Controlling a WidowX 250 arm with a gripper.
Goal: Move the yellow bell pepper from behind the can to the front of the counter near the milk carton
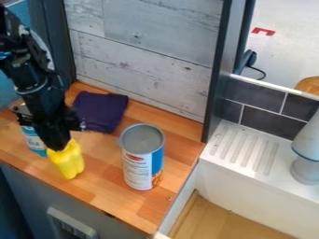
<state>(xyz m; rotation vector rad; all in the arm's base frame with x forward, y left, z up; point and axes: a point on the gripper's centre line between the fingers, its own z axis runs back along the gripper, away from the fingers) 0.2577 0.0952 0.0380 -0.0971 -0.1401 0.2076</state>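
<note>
The black gripper [57,137] hangs at the left of the wooden counter, right at the top of a yellow bell pepper and covering part of it. Whether it grips the pepper cannot be made out. Just left of the yellow pepper is a blue and white container [33,140], partly hidden behind the arm. A large can [143,158] with a grey top and a white and blue label stands upright to the right. Behind the gripper lies a folded dark purple cloth [101,110] near the wall.
The wooden counter [103,198] ends at a front edge and a right edge. A grey plank wall [143,60] and a dark post border it behind. On the right are a white ridged drainboard [246,149] and a pale grey-white object [306,151] with a narrow waist.
</note>
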